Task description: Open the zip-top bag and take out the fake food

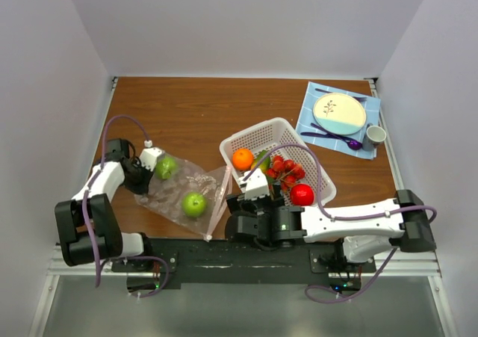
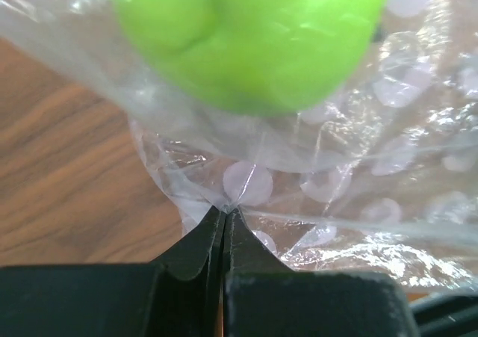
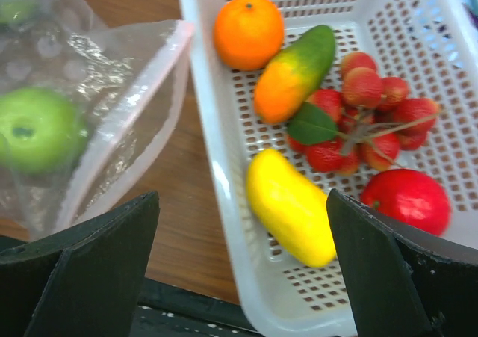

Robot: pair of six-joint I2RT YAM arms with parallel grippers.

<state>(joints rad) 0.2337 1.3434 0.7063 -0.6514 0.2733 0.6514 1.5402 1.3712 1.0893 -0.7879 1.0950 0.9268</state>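
The clear zip-top bag lies on the table left of centre, its pink zip strip facing the basket and its mouth gaping. Two green apples sit inside it. My left gripper is shut on the bag's film at its far-left edge, with a green apple just beyond the tips. My right gripper is open and empty above the basket's near-left rim, between the bag and a yellow fruit.
The white basket holds an orange, a green-orange fruit, a dark red cluster and a red apple. A plate, a cup and a purple spoon lie on a blue cloth at the far right.
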